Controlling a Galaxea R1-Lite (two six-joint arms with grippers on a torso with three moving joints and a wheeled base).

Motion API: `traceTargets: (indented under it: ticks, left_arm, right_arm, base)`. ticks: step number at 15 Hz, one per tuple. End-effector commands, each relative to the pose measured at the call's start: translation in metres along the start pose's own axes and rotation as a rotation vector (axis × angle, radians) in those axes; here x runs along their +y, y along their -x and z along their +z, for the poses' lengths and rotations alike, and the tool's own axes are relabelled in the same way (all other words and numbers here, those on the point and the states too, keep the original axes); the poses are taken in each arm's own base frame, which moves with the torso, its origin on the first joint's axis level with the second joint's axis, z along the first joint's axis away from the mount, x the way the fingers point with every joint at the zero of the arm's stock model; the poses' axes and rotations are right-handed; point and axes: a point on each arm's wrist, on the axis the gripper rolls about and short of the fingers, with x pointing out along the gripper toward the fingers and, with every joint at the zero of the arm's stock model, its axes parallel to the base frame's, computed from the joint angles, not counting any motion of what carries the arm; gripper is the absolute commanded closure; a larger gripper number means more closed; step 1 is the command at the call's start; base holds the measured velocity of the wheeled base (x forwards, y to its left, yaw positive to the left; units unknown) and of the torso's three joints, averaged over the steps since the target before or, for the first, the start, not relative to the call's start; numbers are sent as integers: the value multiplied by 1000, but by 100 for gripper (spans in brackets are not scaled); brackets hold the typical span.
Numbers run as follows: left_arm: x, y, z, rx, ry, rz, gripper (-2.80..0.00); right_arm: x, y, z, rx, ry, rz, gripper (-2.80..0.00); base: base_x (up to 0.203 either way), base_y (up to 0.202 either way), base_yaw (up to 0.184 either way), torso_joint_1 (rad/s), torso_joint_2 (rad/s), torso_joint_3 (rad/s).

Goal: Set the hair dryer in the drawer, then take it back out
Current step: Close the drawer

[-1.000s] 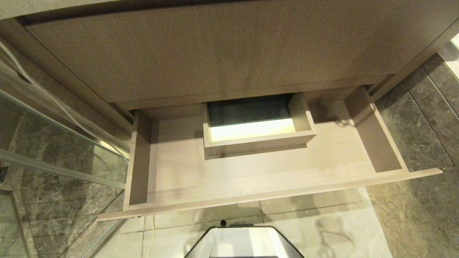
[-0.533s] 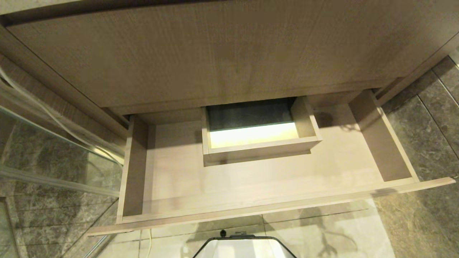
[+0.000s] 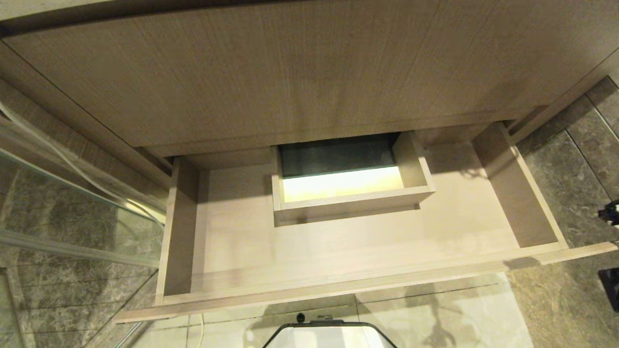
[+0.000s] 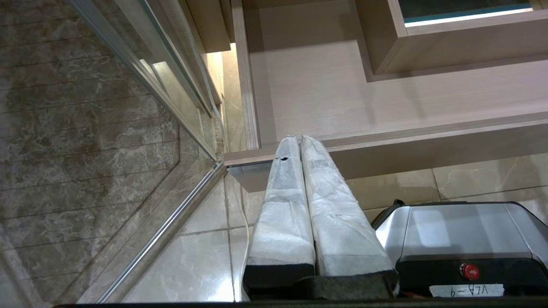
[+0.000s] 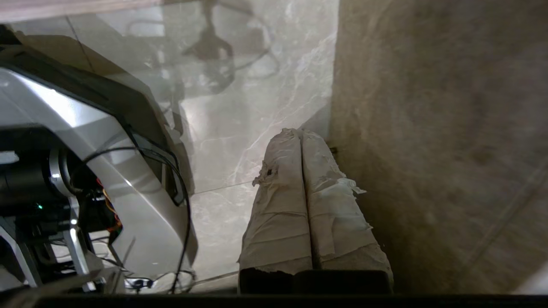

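The drawer (image 3: 338,251) stood open and empty throughout; no hair dryer showed anywhere. The view shifted slightly, and the right gripper moved down. Left gripper (image 4: 299,139) and right gripper (image 5: 299,132) held fingers pressed together, empty.

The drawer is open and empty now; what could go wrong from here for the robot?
1. The drawer juts out over the floor, just above the robot's base; moving forward might bump its front.
2. Both grippers are shut and empty: the left gripper by the drawer's front corner, the right gripper above the floor tiles. No hair dryer is in view, so it must be found first.
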Motion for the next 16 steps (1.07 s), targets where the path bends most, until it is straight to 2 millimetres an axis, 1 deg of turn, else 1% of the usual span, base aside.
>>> traceTargets:
  ticks: [1,4,6,7,10,12,16]
  left_arm:
    - [0,0,0,-1,0,0,0]
    - [0,0,0,-1,0,0,0]
    - [0,0,0,1,0,0,0]
    - [0,0,0,1,0,0,0]
    - [0,0,0,0,0,0,0]
    - [0,0,0,1,0,0,0]
    - [0,0,0,0,0,0,0]
  right_arm:
    - [10,-46,-1,83,-11,16,0]
    - [21,-86,9,116,-45,40,0]
    - [25,-106,17,102,-55,42,0]
    - [26,-112,20,96,-54,38,0]
    - [27,-121,25,102,-51,36,0]
    - [28,-121,21,123,-44,40,0]
    - [28,-121,19,121,-45,38,0]
  base:
    - [0,0,0,0,0,0]
    - [0,0,0,0,0,0]
    - [0,0,0,0,0,0]
    - [0,0,0,0,0,0]
    - [0,0,0,0,0,0]
    - [0,0,0,40,2,43]
    - [0,0,0,3,1,7]
